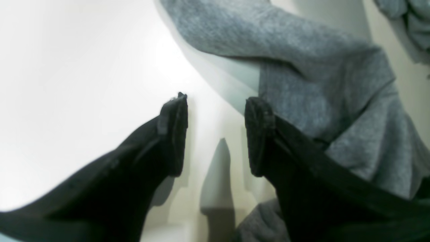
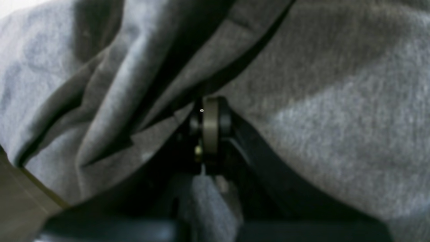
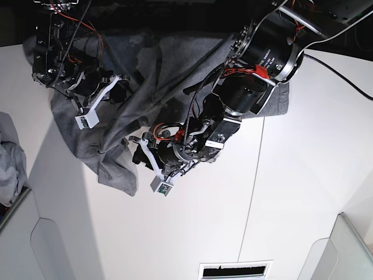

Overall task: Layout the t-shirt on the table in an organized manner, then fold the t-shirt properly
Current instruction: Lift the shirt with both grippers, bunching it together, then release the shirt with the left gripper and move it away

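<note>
The heather-grey t-shirt [image 3: 157, 64] lies rumpled across the far part of the white table [image 3: 303, 151], with one flap hanging toward the near side [image 3: 116, 169]. My right gripper [image 2: 210, 112] is shut on a fold of the t-shirt [image 2: 319, 111], and cloth fills that view. In the base view this gripper [image 3: 119, 87] sits over the shirt's left part. My left gripper [image 1: 216, 107] stands open just above the table [image 1: 67, 67], nothing between its fingers. The t-shirt [image 1: 319, 84] lies beside its right finger. In the base view it [image 3: 141, 153] hovers at the shirt's near edge.
A paler bluish-grey cloth bundle [image 3: 11, 157] lies at the left edge and shows in the left wrist view's corner [image 1: 413, 20]. Light grey bins stand at near left [image 3: 35, 245] and near right [image 3: 344, 251]. A dark seam [image 3: 253, 198] crosses the table.
</note>
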